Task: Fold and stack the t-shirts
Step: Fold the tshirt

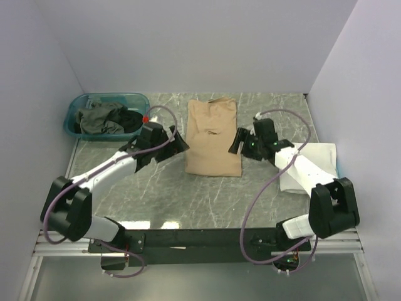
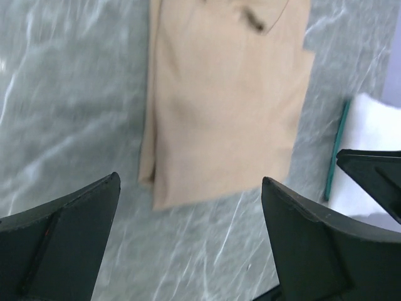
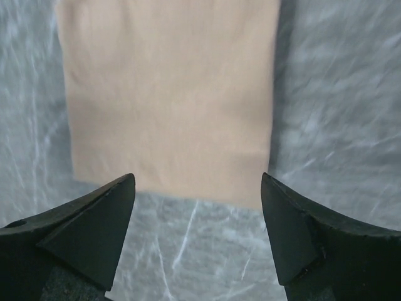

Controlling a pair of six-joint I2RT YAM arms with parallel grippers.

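Note:
A tan t-shirt (image 1: 213,135) lies folded into a long strip in the middle of the table; it also shows in the left wrist view (image 2: 225,100) and the right wrist view (image 3: 169,94). My left gripper (image 1: 174,145) hovers open and empty just left of the shirt, its jaws wide apart (image 2: 191,219). My right gripper (image 1: 240,142) hovers open and empty just right of it, facing the shirt's edge (image 3: 197,207). A folded white t-shirt (image 1: 316,164) lies at the right, partly under my right arm. A grey-green t-shirt (image 1: 99,119) and a black t-shirt (image 1: 130,119) lie crumpled in the tub.
The teal plastic tub (image 1: 75,111) stands at the back left by the wall. A thin teal edge (image 2: 336,150) shows beside the white t-shirt. Walls close the table on the left, back and right.

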